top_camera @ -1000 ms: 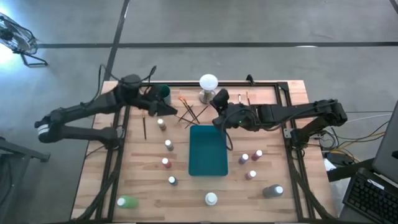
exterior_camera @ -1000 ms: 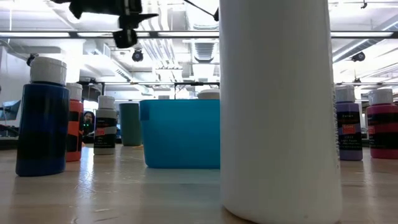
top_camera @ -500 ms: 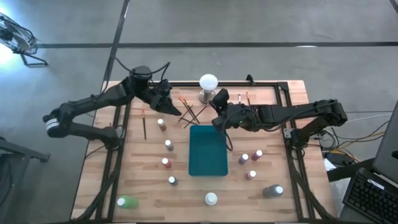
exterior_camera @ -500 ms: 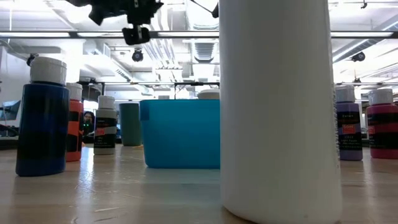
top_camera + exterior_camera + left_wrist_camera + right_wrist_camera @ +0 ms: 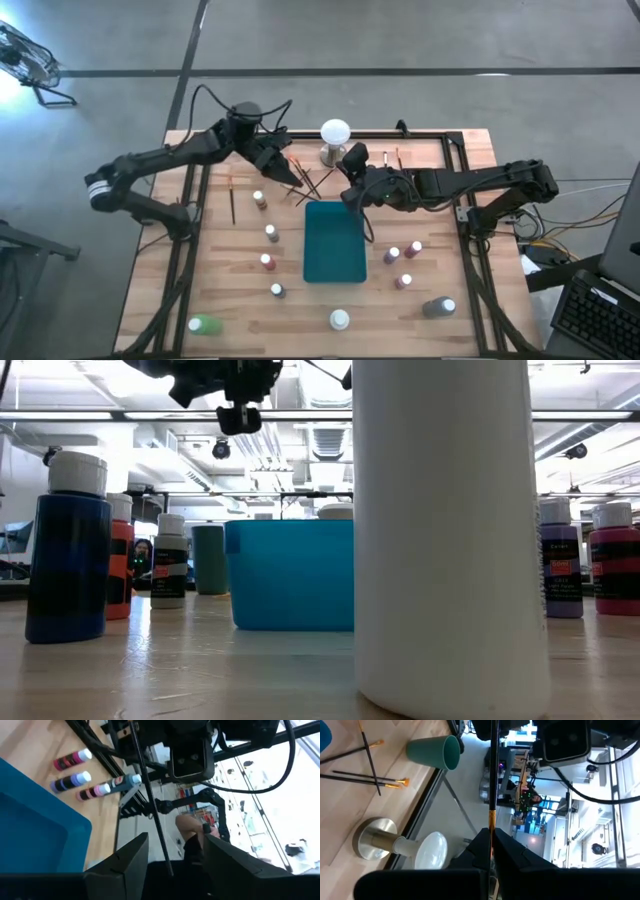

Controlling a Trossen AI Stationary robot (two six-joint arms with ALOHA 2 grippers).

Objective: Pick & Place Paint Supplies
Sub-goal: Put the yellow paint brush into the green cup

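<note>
Here, brush (image 5: 492, 775) lengthwise between right fingers (image 5: 506, 851)

Robotics lab or workshop: bare grey concrete floor (image 5: 400, 40) around a wooden slat-top table (image 5: 240, 300) in a black metal frame; exposed ceiling ducts and strip lights (image 5: 300, 430) overhead. A black keyboard (image 5: 600, 320) and loose cables (image 5: 590, 215) sit beside the bench.
</note>
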